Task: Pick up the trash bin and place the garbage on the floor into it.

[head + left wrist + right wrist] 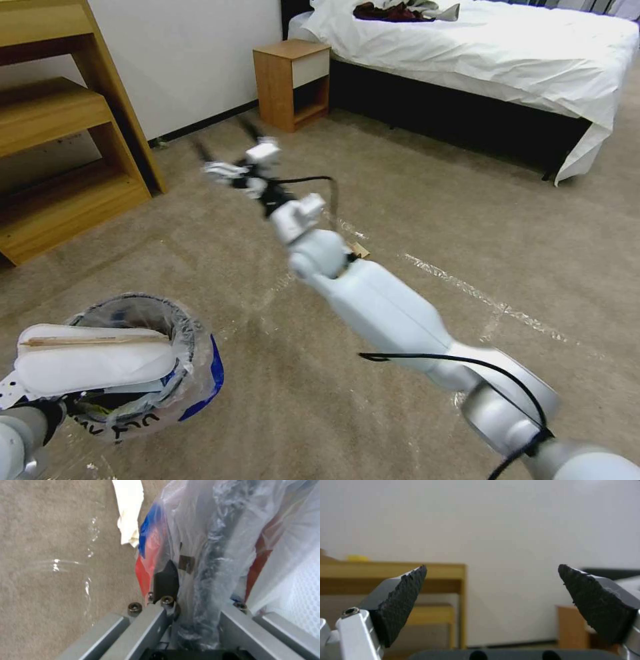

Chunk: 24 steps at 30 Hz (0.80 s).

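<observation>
The trash bin [143,317], dark and lined with a clear bag, hangs at the lower left of the head view. My left gripper [200,587] is shut on the bin's rim [216,555] and bag. A white slipper [93,363] lies across the bin's mouth with a wooden stick [93,340] on top. Red garbage [145,572] shows through the bag. A small brown cardboard piece [361,250] lies on the floor [413,200] beside my right forearm. My right gripper [223,140] is stretched out above the carpet, open [491,572] and holding nothing.
A wooden shelf unit [60,133] stands at the left and a nightstand [293,80] by the wall. A bed [500,53] with dark red clothes [393,11] fills the back right. Tape strips [467,283] cross the carpet.
</observation>
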Available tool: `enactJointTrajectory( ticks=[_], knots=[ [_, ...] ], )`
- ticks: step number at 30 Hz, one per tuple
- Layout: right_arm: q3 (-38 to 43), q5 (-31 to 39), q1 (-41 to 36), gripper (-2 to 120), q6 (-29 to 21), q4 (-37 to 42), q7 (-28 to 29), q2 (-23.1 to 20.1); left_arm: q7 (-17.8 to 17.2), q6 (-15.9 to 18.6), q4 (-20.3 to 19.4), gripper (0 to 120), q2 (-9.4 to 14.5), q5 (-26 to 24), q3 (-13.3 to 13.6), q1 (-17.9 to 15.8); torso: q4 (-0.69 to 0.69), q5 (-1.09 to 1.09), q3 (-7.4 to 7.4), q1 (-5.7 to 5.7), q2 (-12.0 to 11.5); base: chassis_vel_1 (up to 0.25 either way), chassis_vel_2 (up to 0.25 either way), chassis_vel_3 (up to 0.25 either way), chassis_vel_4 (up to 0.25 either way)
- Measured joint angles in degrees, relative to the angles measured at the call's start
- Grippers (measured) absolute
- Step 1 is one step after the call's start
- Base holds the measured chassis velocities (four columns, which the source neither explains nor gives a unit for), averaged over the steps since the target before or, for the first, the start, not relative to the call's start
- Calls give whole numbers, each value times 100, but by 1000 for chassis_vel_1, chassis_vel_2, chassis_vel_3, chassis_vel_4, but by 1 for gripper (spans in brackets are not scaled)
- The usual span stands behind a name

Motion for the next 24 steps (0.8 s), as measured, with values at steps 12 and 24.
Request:
enactJointTrajectory(
  ticks=[12, 24],
  knots=[
    [1605, -414, -1733, 100, 159, 667, -32, -813, 822, 105, 472, 0, 89, 1008, -64, -6, -2, -2, -1, 0, 0, 0, 0, 0, 0],
    [3505, -1449, -4240, 100, 559, 1861, -143, -761, 1876, 108, 868, 0, 149, 2318, -168, 62, -2, -3, -2, 0, 0, 0, 0, 0, 0]
  ],
)
